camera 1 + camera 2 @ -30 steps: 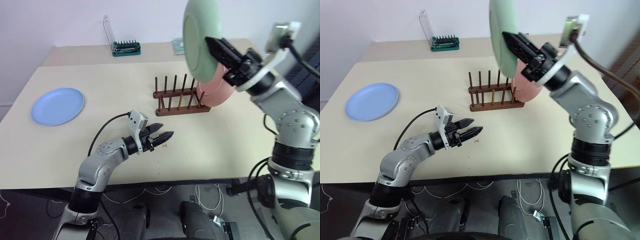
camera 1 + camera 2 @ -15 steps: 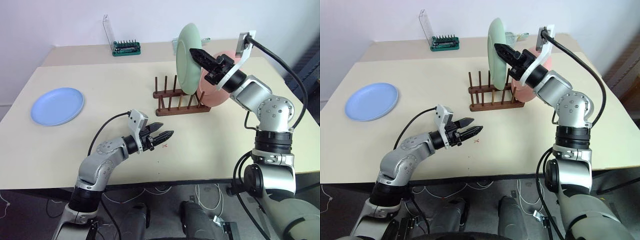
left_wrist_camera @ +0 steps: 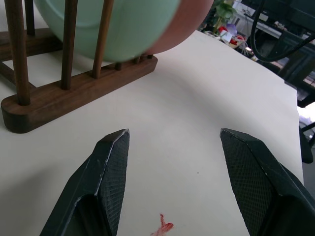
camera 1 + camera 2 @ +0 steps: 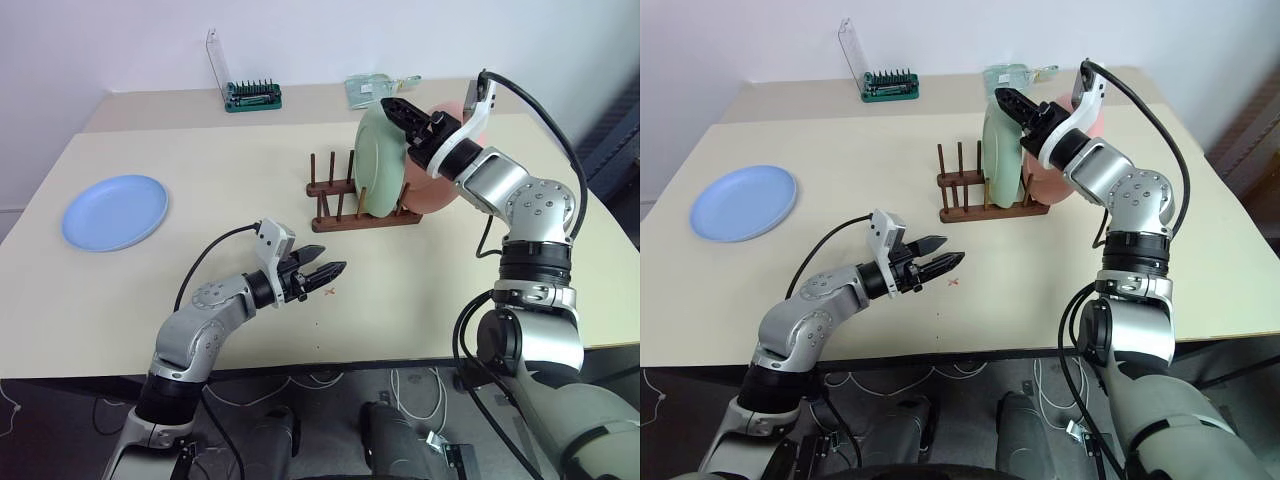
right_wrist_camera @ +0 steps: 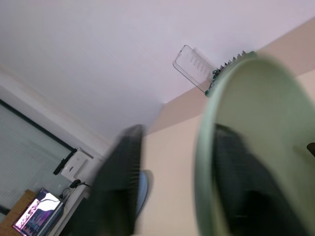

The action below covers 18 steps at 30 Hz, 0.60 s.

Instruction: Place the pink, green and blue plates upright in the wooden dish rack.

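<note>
From my seat, the cream table (image 4: 430, 300) has little on it besides the task's things. At the far edge sits a small green bit holder (image 4: 252, 96) with a clear lid standing up behind it, and to its right, also at the far edge, a clear packet (image 4: 366, 90) of something I cannot make out. A small red mark (image 4: 330, 292) lies on the tabletop just beyond the left gripper (image 4: 335, 272) — nothing stands between that gripper and the rack.

The wooden dish rack (image 4: 345, 205) sits right of centre, its pegs upright. Two plates are in it: the green plate (image 4: 380, 162) stands on edge between the pegs in the rack's right half, and the pink plate (image 4: 440, 178) leans at the rack's right end, just behind the green one and partly hidden by it. The left-hand slots are bare pegs. The blue plate (image 4: 115, 211) lies flat at the far left of the table, well apart from the rack.

The right gripper (image 4: 408, 122) is at the green plate's top rim with its fingers astride the edge — spread apart rather than pinching, as the right wrist view shows. The left gripper hangs low over the near table, jaws parted, holding nothing.
</note>
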{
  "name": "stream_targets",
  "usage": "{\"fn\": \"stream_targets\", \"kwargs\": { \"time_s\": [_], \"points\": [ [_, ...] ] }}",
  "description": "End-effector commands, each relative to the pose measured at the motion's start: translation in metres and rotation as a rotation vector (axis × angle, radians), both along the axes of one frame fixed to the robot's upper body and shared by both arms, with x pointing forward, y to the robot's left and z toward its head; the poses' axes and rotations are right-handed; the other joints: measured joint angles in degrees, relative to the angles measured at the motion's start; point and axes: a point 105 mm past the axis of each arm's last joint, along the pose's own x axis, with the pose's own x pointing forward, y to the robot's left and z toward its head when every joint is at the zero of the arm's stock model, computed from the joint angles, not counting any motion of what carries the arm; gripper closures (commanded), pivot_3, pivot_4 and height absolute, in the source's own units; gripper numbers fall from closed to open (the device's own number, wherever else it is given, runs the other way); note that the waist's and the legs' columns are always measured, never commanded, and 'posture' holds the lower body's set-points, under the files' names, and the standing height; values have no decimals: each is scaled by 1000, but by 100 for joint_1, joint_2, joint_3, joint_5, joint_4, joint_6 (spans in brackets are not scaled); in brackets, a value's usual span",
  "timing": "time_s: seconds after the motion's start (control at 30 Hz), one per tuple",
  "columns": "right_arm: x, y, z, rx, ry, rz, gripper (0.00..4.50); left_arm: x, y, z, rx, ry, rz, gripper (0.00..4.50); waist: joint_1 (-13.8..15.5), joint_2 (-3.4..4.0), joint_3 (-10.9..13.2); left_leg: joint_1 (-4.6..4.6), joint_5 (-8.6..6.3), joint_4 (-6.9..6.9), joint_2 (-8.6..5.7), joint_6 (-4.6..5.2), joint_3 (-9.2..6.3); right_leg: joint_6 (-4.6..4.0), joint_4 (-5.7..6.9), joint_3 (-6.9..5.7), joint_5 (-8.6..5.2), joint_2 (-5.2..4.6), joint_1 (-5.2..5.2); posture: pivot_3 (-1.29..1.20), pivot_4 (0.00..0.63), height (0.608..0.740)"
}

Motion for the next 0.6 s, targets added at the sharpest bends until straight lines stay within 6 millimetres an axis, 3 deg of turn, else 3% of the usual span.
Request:
{"fn": "stream_targets", "kwargs": {
  "time_s": [0.03,0.27,0.33,0.37,0.47,0.53,0.6],
  "points": [
    [-7,2,26,-22,-105,-9,61,-4,-1,9,-12,-36,-17,1488,0,0,0,0,0,0,0,0,0,0,0,0,0,0,0,0,150,740],
    [-21,3,44,-386,-390,-115,61,-2,1,11,-9,-55,2,1488,-7,3,2,-3,0,0,0,0,3,1,2,0,0,0,-6,0,150,740],
    [-23,-3,51,-519,-502,-190,61,7,8,19,-32,-95,63,1488,-4,3,2,-3,0,1,0,0,3,2,1,0,0,0,-6,0,150,740],
    [-26,-5,55,-581,-559,-221,21,15,16,23,-53,-109,121,1244,-2,2,2,-3,0,1,0,0,3,2,1,0,0,0,-6,0,150,740],
    [-49,8,63,-788,-797,-213,0,53,70,42,-83,-169,462,177,15,0,3,-3,0,1,0,-1,3,2,0,-1,0,0,-6,0,150,740],
    [-65,25,60,-845,-891,-127,0,72,114,50,-115,-163,714,73,-23,-1,3,-3,1,1,2,-2,4,3,1,0,0,1,-10,0,150,740],
    [-80,43,50,-899,-964,-32,0,79,161,62,-171,-166,938,73,-45,-2,4,-2,1,0,4,-2,3,3,2,0,0,2,-11,0,150,740]
  ]
}}
